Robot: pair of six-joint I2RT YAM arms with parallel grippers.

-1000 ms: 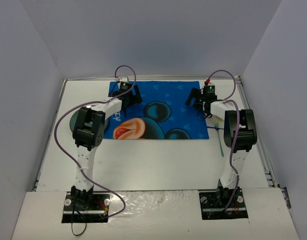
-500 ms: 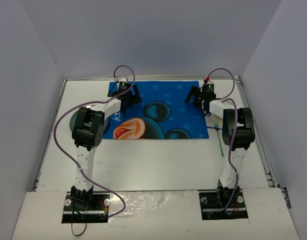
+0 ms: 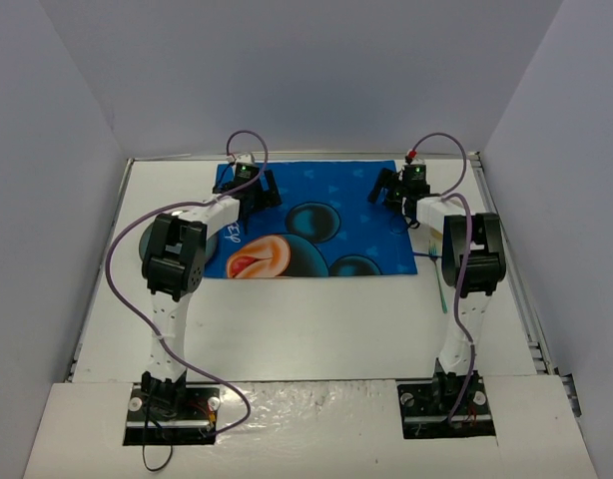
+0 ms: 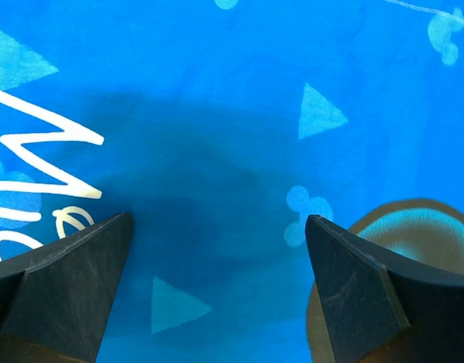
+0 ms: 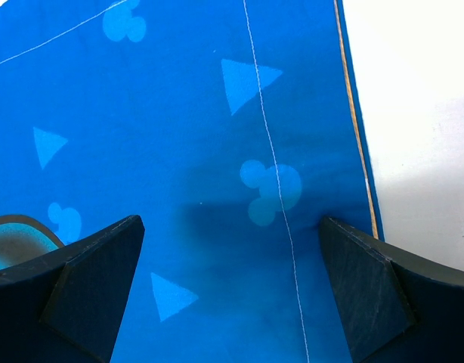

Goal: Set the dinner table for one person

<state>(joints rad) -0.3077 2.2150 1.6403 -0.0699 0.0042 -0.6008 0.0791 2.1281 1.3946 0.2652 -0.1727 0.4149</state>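
Since the earlier frame, the right gripper [image 3: 399,188] has been carried slightly toward the far edge of the blue placemat [image 3: 316,215], and its elbow has been drawn a little to the left. The left gripper [image 3: 249,188] has been shifted only marginally toward the far side.

Both grippers are shown low over the placemat, the left at its far-left corner and the right at its far-right corner. In each wrist view the dark fingers [image 4: 66,295] are spread wide, with bare printed cloth between them and nothing grasped. Whether the fingertips touch the cloth cannot be told. Beside the right gripper's fingers [image 5: 368,295], the hemmed right edge of the placemat is seen against the white surface.

The dinner table [image 3: 316,319] is spread beneath everything, with the placemat laid flat across its far half. A dark round disc [image 3: 143,239] lies left of the placemat, partly hidden by the left arm. A thin green utensil [image 3: 442,291] lies right of the placemat, beside the right arm.
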